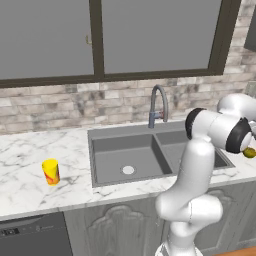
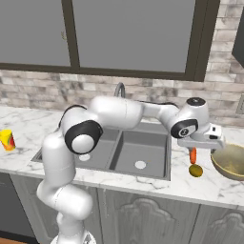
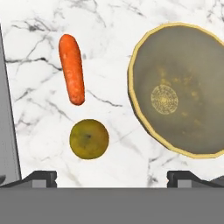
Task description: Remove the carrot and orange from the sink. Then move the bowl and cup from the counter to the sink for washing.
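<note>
Hand view looks straight down on the white marble surface [image 3: 43,39]: carrot [image 3: 72,69] and orange [image 3: 89,139] lie end to end on bare marble, apart from each other and not touching the bowl [image 3: 179,89] beside them. Both are out of the sink [image 2: 138,155], set just past its right edge, which I judge is deliberate: close enough for a short carry, clear of the basins that must receive the dishes. Gripper [image 2: 202,141] hangs above this spot with jaws spread wide and nothing between them; the two finger tips [image 3: 40,177] stand far apart at the bottom of the hand view, bracketing the orange and the near side of the bowl. Bowl sits upright, mouth up, tan-olive inside with a paler rim and a faint round pattern at its centre, no lettering legible. Cup [image 1: 50,171] stands upright well to the left of the sink on the far side from the arm, yellow with a red-orange swirl on its side; a mark only, no readable words. Sink basins look bare apart from the pale drains. Produce half appears done; bowl is the nearer dish to take next.
</note>
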